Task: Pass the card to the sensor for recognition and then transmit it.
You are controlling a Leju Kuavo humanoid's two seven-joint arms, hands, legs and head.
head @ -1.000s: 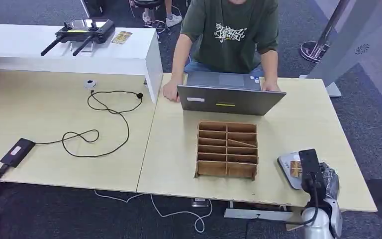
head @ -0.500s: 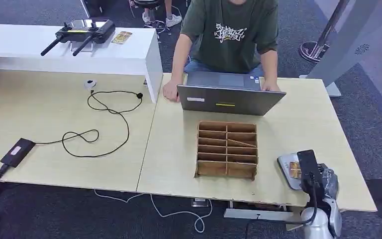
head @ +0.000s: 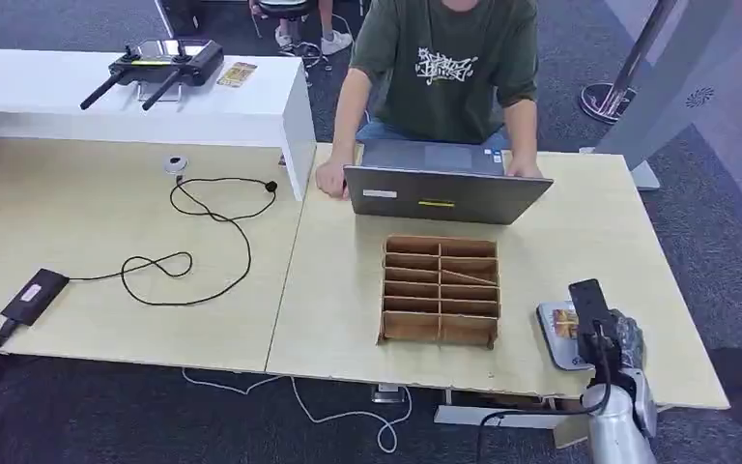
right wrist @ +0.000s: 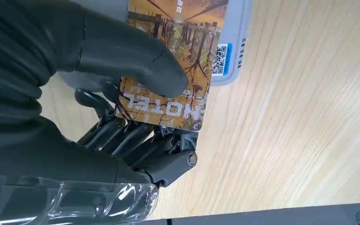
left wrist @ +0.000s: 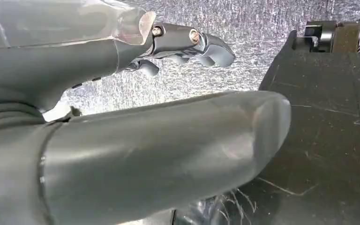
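Right hand: the robot's right hand [right wrist: 98,117] pinches the orange-brown plastic card printed "HOTEL" [right wrist: 178,61], the thick grey thumb pressed on the card's face and the darker fingers [right wrist: 136,140] curled under it.
Card: its far part lies over the flat grey card sensor [right wrist: 236,42], whose blue QR sticker shows just beside the card's edge; whether card and sensor touch cannot be told.
Sensor: it sits on the pale wooden tabletop [head: 580,242] near the front right corner, directly beyond the fingers.
Head view of the right hand: the right hand [head: 613,343] comes up over the tabletop's front edge, a black wrist block above it partly hiding the sensor [head: 551,333].
Left hand: the left hand [left wrist: 136,117] hangs over grey carpet, holding nothing; its thumb lies straight, its dark fingers [left wrist: 201,44] are bent but apart from the thumb.
Nearest neighbour: a brown wooden divided sorting box [head: 441,290] stands on the tabletop, near the right hand's fingers on the inner side.
Further off: a grey open laptop [head: 447,184] stands beyond the box, with a person in a dark green T-shirt [head: 444,68] seated behind it, hands at its sides.
Left tabletop: a black cable [head: 203,242] loops to a small black box [head: 33,295], well apart from the fingers.
White shelf: a black remote controller [head: 159,63] rests on it.
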